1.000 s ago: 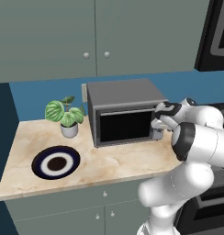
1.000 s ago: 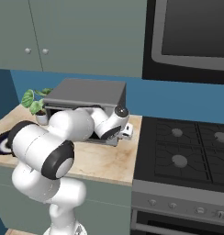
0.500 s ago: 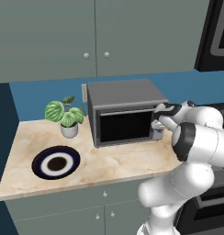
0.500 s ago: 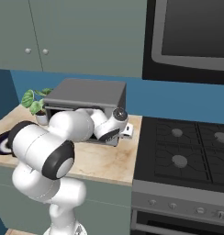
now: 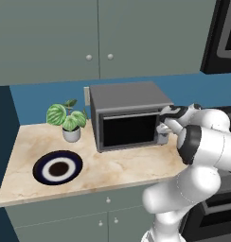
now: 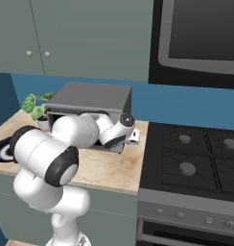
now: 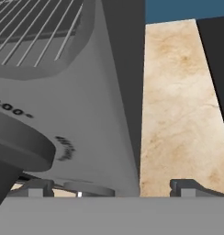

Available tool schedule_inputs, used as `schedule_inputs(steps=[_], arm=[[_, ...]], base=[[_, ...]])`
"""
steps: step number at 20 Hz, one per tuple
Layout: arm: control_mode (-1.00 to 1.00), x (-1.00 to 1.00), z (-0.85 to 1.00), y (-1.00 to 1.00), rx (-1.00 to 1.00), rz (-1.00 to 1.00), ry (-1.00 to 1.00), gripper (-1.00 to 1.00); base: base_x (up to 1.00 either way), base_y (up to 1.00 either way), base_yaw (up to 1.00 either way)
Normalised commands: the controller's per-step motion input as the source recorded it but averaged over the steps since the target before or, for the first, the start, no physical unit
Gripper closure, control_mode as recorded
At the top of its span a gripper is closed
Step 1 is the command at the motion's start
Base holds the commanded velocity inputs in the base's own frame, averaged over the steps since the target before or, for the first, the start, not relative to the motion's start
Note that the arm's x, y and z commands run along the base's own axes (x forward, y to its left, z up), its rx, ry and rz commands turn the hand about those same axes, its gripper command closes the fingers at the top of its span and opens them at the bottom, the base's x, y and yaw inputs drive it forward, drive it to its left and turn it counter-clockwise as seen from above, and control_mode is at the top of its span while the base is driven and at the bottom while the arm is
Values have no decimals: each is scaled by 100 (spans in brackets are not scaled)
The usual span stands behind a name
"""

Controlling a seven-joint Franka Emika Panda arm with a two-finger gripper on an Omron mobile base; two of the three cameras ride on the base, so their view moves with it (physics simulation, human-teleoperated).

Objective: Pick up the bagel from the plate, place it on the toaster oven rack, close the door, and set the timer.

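from behind the arm's left we look forward and down on the toaster oven point(image 5: 129, 118) at mid-frame; from its right we see that same toaster oven point(image 6: 90, 103) at centre left. our hand camera sits very close against its control panel point(image 7: 72, 133).

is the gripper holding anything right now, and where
Nothing is held. The gripper stands open beside the toaster oven control panel, fingertips clear.

- "400" stands printed in dark digits on the grey control panel point(image 7: 86, 114) of the toaster oven point(image 5: 129, 116), beside a dial point(image 7: 19, 147).
- More dark print right of that dial is too blurred to read.
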Motion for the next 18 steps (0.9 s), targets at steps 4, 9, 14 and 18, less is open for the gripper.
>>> schedule_inputs(steps=[4,9,14,18], arm=[[-100,11,-59,-4,4,0,14,-100],[-100,1,-51,-15,3,0,5,100],[-100,0,-36,-35,6,0,0,100],[-100,0,-30,-57,8,0,-1,100]], base=[[0,0,0],[0,0,0],[0,0,0],[0,0,0]])
